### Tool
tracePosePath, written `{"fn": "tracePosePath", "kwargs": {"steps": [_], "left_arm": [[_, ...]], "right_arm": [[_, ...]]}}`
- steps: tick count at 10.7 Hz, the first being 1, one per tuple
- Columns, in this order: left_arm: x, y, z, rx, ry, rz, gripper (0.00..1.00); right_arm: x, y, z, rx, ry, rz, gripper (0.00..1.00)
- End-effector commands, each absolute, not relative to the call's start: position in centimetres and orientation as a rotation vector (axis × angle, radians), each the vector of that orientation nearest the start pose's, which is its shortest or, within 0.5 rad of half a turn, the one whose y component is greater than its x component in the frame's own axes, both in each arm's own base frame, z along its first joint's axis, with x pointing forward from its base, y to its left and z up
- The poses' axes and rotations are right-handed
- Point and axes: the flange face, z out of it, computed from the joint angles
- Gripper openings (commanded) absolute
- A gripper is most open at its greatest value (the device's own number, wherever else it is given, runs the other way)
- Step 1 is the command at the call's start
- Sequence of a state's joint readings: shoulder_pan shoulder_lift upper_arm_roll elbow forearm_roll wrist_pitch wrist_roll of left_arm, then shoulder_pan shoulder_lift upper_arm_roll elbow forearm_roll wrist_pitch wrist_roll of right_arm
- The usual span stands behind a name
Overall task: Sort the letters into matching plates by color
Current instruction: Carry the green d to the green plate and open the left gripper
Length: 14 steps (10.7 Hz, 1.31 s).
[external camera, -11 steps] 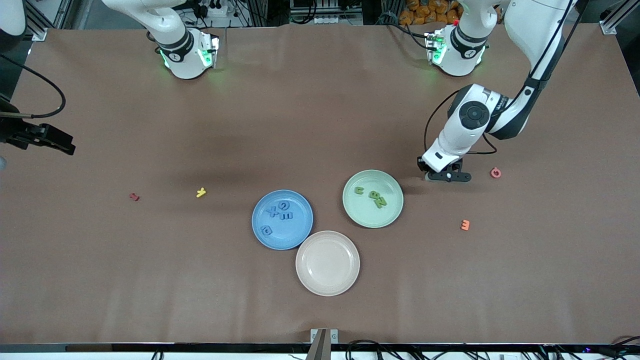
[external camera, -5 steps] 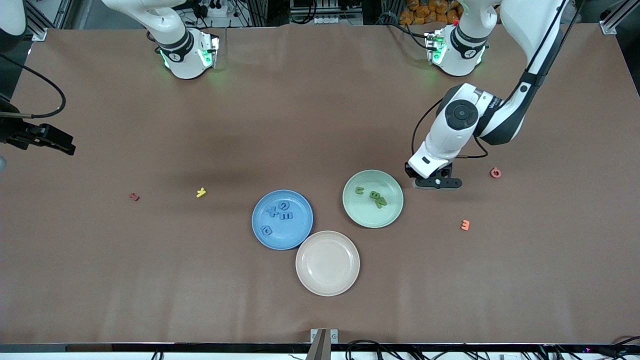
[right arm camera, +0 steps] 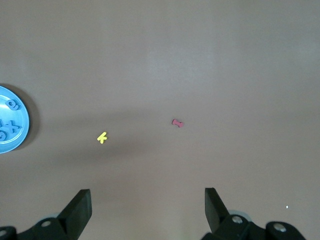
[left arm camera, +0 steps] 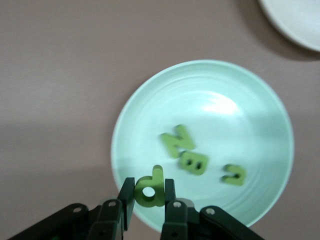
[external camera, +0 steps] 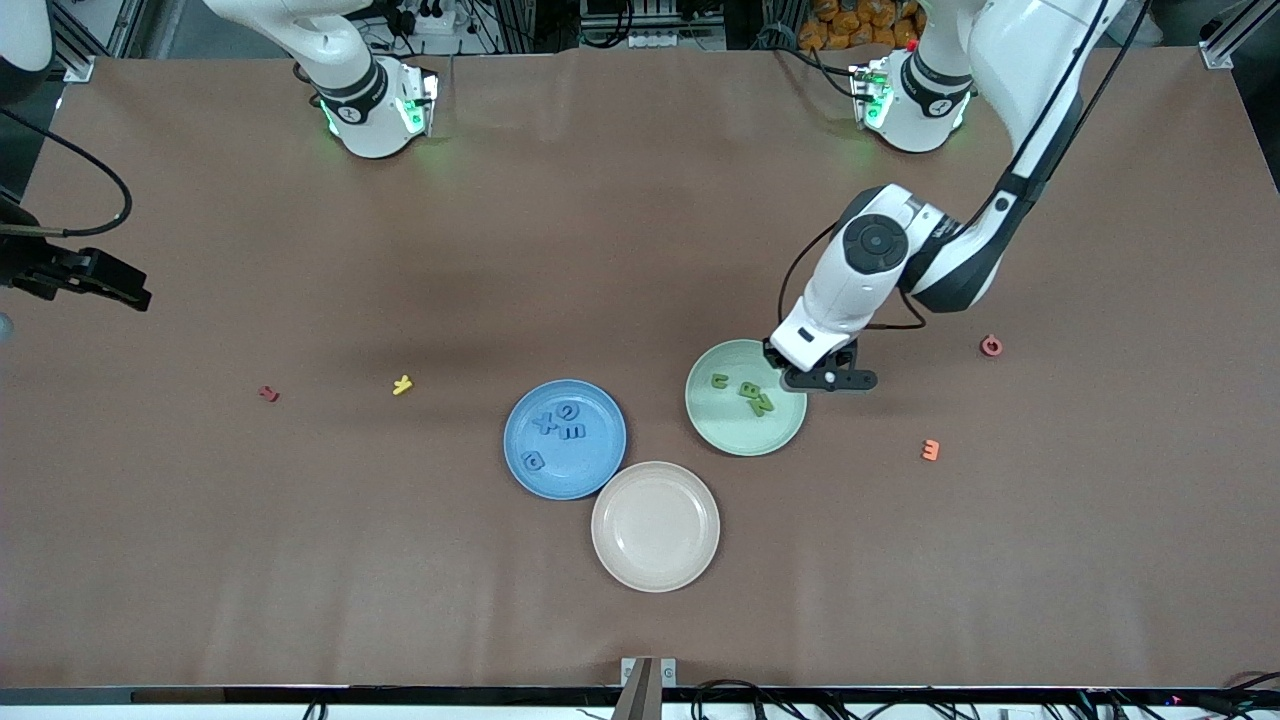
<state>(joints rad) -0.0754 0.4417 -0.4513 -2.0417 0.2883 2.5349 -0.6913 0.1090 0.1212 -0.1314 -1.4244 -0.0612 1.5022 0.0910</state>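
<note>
Left gripper (left arm camera: pixel 149 200), pinching a dark green letter (left arm camera: pixel 150 187), has slid from the bare brown table (external camera: pixel 640 220) to over the rim of the mint plate (external camera: pixel 720 425), where three green letters (external camera: pixel 755 395) lie. Four blue letters (external camera: pixel 562 425) sit in the blue plate (external camera: pixel 595 465). Right gripper (right arm camera: pixel 147 210) waits, spread, over bare table

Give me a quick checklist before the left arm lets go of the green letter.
1. Left tool shut on the green letter: ok.
2. Letter over the mint green plate, near its rim: ok.
3. Three green letters already in that plate: ok.
4. Four blue letters in the blue plate: ok.
5. Right tool open, waiting over bare table: ok.
6. Height of the held letter above the plate: cannot tell.
</note>
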Motion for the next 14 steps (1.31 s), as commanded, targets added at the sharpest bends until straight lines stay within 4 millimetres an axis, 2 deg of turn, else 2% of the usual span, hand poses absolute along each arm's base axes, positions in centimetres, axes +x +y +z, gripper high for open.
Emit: {"fn": "tracePosePath", "kwargs": {"steps": [1, 4, 5, 7, 10, 11, 13, 14], "left_arm": [[55.0, -32.2, 24.6, -3.238, -0.037, -0.137, 0.00], [55.7, -33.9, 23.3, -3.260, -0.026, -0.121, 0.00], [55.8, -34.4, 23.2, -3.265, -0.039, -0.118, 0.00], [55.8, -36.0, 23.0, -3.279, -0.090, -0.119, 0.00], [55.7, -36.7, 21.9, -3.281, -0.087, -0.096, 0.00], [55.8, -36.9, 22.2, -3.284, -0.079, -0.108, 0.17], [56.2, -36.9, 22.9, -3.287, -0.072, -0.131, 0.73], [57.0, -36.3, 23.8, -3.285, -0.074, -0.168, 1.00]], "right_arm": [[58.5, -1.5, 62.0, -3.212, 0.173, 0.051, 1.00], [58.6, -0.8, 61.9, -3.190, 0.151, 0.050, 1.00], [58.6, -0.6, 61.9, -3.118, 0.155, 0.054, 1.00], [58.8, -0.4, 61.8, -3.084, 0.128, 0.033, 1.00], [59.0, -0.3, 61.4, -3.084, -0.044, 0.040, 1.00], [59.0, -0.1, 61.4, -3.083, -0.052, 0.047, 1.00], [58.9, 0.0, 61.4, -3.083, -0.052, 0.050, 1.00], [58.9, 0.2, 61.4, -3.085, -0.054, 0.050, 1.00]]}}
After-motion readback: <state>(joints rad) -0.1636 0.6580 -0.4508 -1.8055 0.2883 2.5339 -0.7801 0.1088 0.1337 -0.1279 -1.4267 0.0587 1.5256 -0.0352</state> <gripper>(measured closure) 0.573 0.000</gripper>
